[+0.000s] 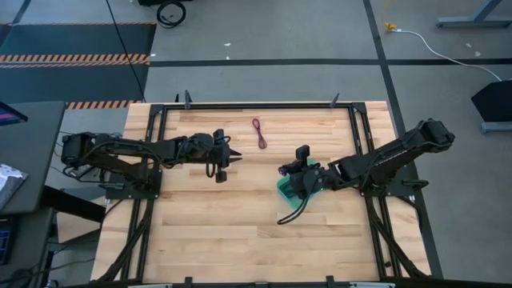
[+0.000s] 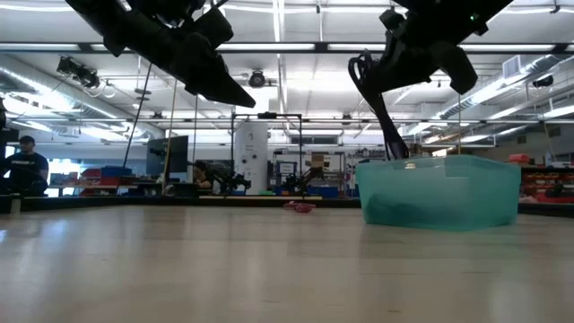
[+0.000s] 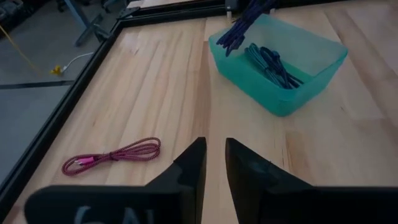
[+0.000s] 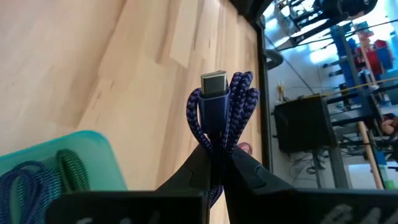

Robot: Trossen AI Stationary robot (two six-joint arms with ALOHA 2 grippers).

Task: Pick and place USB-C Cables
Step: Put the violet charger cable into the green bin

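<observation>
A purple-blue cable (image 4: 221, 112), folded into a bundle with its metal plug uppermost, sits pinched between the fingers of the right gripper (image 4: 217, 163), whose jaws are closed tight on it; in the high view this right gripper hangs over the teal tray (image 1: 283, 188), a little right of the tabletop's centre, and in the low view the cable droops as a dark loop from the gripper down toward the tray's rim.

Inside the tray lie at least two more coiled cables, a second purple-blue one (image 4: 22, 177) and a teal one (image 4: 73, 167), side by side against the tray's floor; the right arm's own dark wiring hangs over the tray's near wall toward the tabletop's near edge.

The maroon-magenta cable (image 1: 259, 133) lies alone on the wood close to the far edge of the tabletop, well apart from the tray and from both grippers; the left wrist view shows it stretched out as a long narrow loop.

The left gripper (image 3: 214, 163) hovers above the table left of centre, to the left of both the magenta cable and the tray; its fingers stand only slightly apart, with nothing between them.
</observation>
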